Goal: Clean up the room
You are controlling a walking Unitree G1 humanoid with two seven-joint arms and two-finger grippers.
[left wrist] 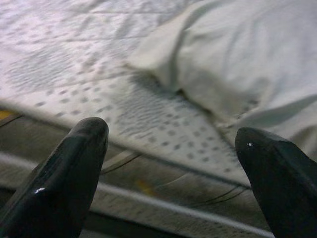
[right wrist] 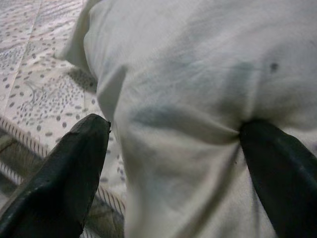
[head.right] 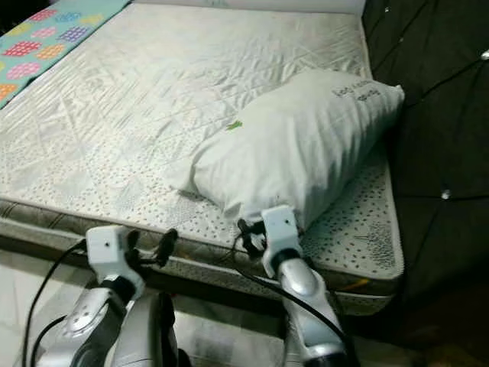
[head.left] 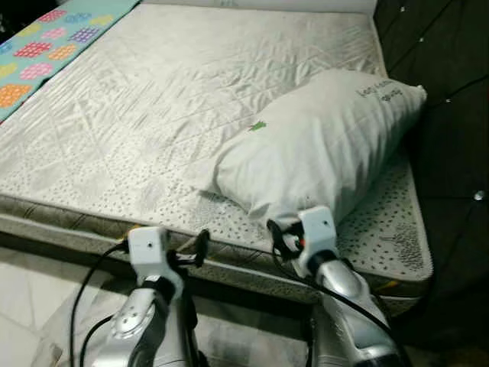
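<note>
A white pillow [head.left: 321,145] lies on the right side of the bare quilted mattress [head.left: 153,99], its far end against the dark padded wall. My right gripper [right wrist: 173,134] is at the pillow's near end, open, its two fingers spread wide with the pillow's cloth bulging between them; one finger [right wrist: 277,173] dents the fabric. My left gripper [left wrist: 171,144] is open with nothing between its fingers, hovering just in front of the mattress's near edge, to the left of the pillow's corner. Both silver arms reach up from the bottom of the left eye view.
A turquoise cover with coloured dot patches [head.left: 53,42] lies along the mattress's far left. A dark padded wall [head.left: 451,115] stands to the right of the bed. Pale tiled floor [head.left: 30,298] runs in front of the bed frame.
</note>
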